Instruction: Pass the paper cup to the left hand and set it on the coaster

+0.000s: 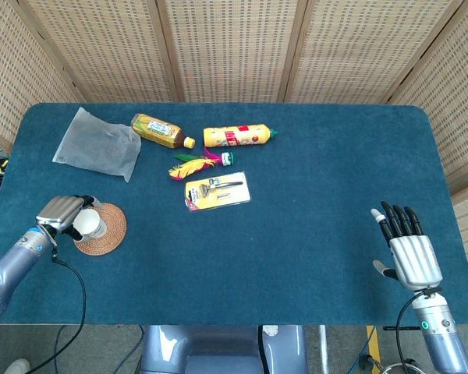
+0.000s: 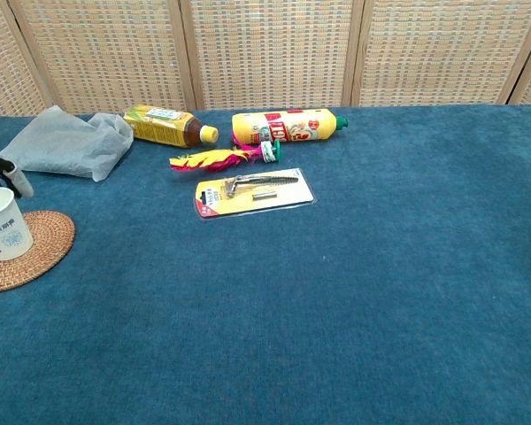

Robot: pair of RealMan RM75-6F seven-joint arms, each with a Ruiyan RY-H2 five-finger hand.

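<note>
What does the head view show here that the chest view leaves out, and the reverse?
Only the head view shows the right hand, empty with fingers spread near the table's right front edge, and the whole left hand by the paper cup. Only the chest view shows the cup's printed side and that it stands upright on the coaster; of the left hand just dark fingers show. Both share the cup, coaster, two bottles, feather toy, razor pack and plastic bag.

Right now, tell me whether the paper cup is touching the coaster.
Touching. The chest view shows the paper cup standing upright with its base resting on the coaster, no gap beneath it.
</note>
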